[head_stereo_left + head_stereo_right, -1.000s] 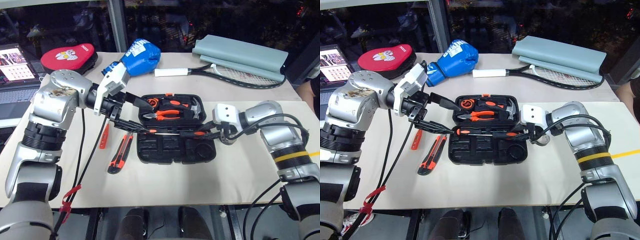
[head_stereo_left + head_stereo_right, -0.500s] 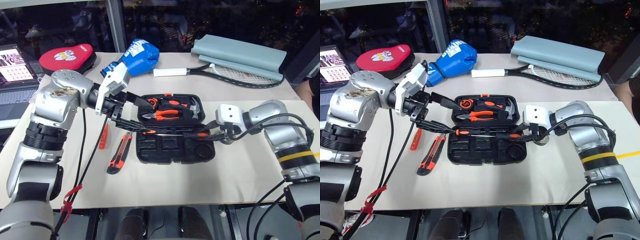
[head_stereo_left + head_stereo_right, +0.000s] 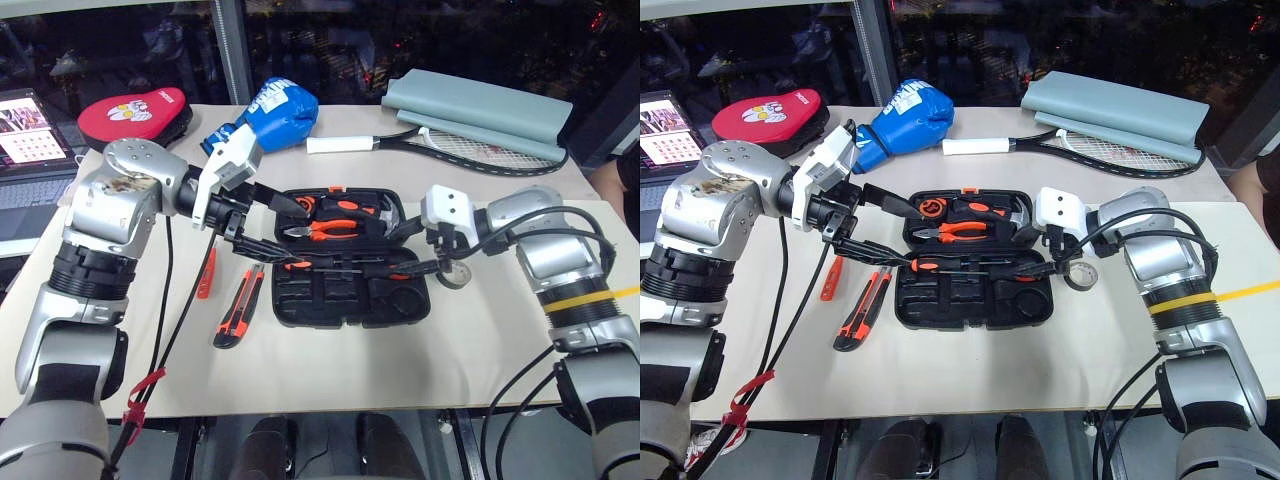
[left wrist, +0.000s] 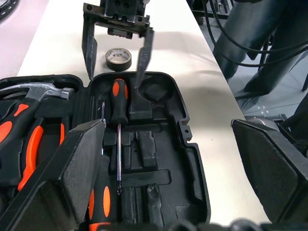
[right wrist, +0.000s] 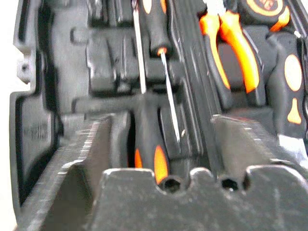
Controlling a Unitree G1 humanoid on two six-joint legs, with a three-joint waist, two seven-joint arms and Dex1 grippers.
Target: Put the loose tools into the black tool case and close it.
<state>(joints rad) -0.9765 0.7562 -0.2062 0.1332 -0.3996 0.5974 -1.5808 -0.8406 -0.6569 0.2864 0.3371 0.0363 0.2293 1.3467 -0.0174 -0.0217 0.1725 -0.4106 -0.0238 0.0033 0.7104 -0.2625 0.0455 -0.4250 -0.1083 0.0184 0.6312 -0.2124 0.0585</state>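
Tool case (image 3: 352,300) open, screwdrivers (image 3: 350,263) inside

Blue boxing glove (image 3: 275,108), red pad (image 3: 137,112), racket (image 3: 470,148), laptop (image 3: 25,130).

Silver-grey jointed arms with black segments, white wrist blocks, black cables, a yellow band on the right forearm.

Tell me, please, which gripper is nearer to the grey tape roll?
Right. The right gripper hangs over the tool case's end right beside the tape roll; the left gripper is across the case, at its far end.
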